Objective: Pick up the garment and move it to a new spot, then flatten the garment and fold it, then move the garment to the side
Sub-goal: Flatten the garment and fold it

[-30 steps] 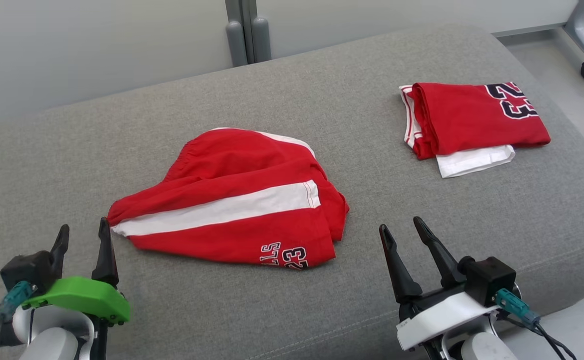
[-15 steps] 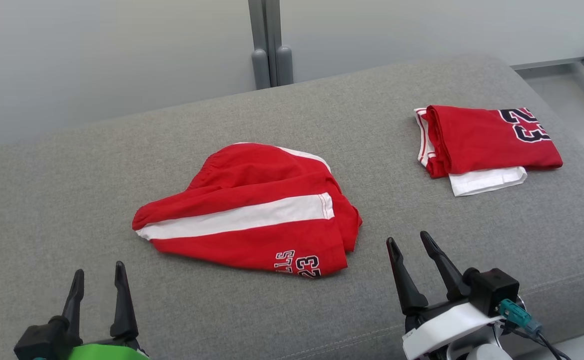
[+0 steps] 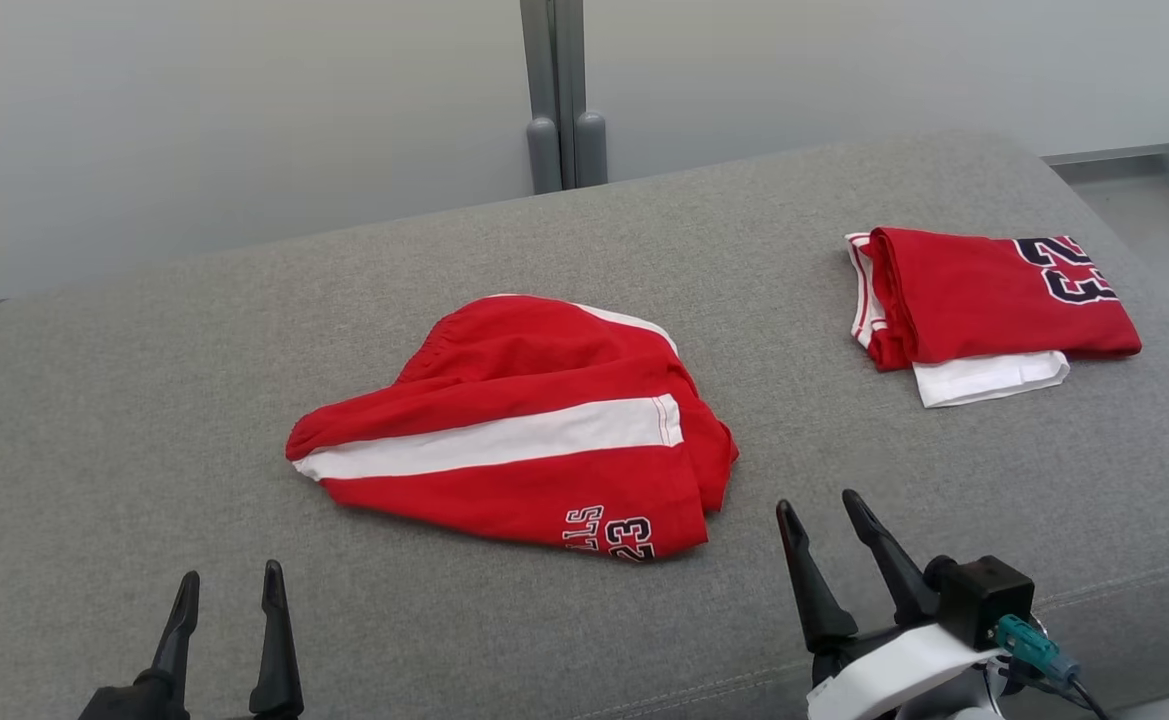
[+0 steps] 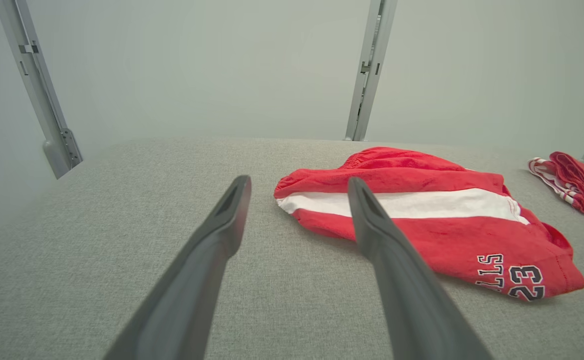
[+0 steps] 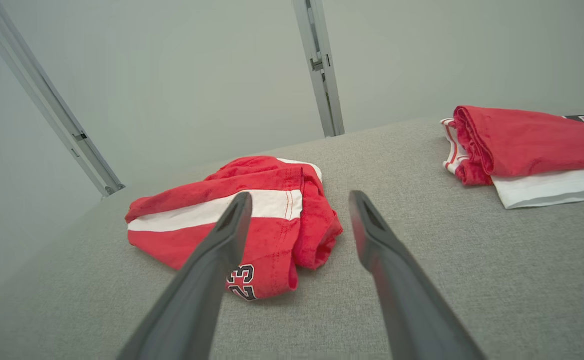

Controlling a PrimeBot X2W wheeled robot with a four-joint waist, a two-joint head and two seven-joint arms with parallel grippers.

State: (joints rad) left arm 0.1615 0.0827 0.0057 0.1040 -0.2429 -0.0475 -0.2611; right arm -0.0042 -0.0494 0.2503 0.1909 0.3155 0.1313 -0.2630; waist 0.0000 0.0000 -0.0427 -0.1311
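Bright, soft, even light falls from overhead. The crumpled red shorts with a white stripe (image 3: 514, 440) cast only a thin, faint shadow on the grey woven cushion (image 3: 144, 400). The head view is sharp. In the wrist views the left claw (image 4: 297, 180) and right claw (image 5: 300, 195) blur near the lens, and the grey metal post (image 5: 47, 100) at the left edge leans steeply

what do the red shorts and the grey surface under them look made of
Red shorts: soft matte knit, likely cotton or polyester jersey; they slump in loose folds, with a gathered waistband. Grey surface: woven upholstery fabric over padding, it seems; fine heathered weave, rounded edges and a front seam.
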